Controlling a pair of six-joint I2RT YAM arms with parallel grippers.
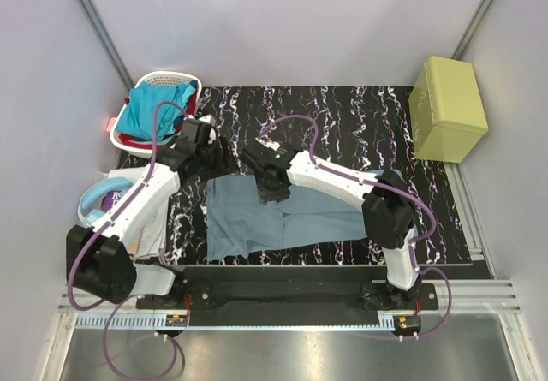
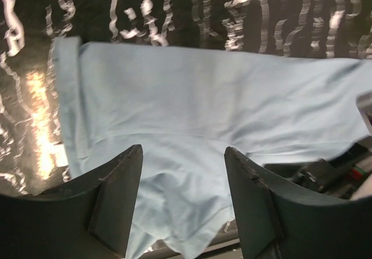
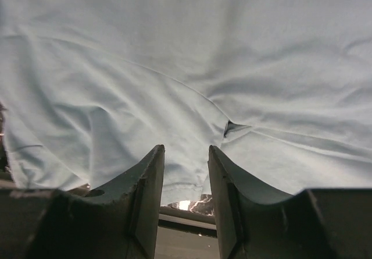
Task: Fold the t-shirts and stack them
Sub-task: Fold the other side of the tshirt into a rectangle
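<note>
One pair of grey-blue trousers, soft, creased, flat. One turquoise t-shirt [image 1: 154, 107], crumpled. Left gripper [image 2: 183, 154] wide apart; right gripper [image 3: 186, 148] narrowly apart, seemingly empty.

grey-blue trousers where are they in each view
top external: grey-blue trousers centre, on the marbled mat.
left wrist: grey-blue trousers across the middle, mat above it.
right wrist: grey-blue trousers fill nearly the whole picture.
shared landmark: the marbled mat, only a sliver in right wrist.

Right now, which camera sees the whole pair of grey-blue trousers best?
The top external view: it shows the grey-blue trousers almost whole, spread out. The left wrist view shows one part with an edge; the right wrist view only wrinkled cloth close up.
</note>
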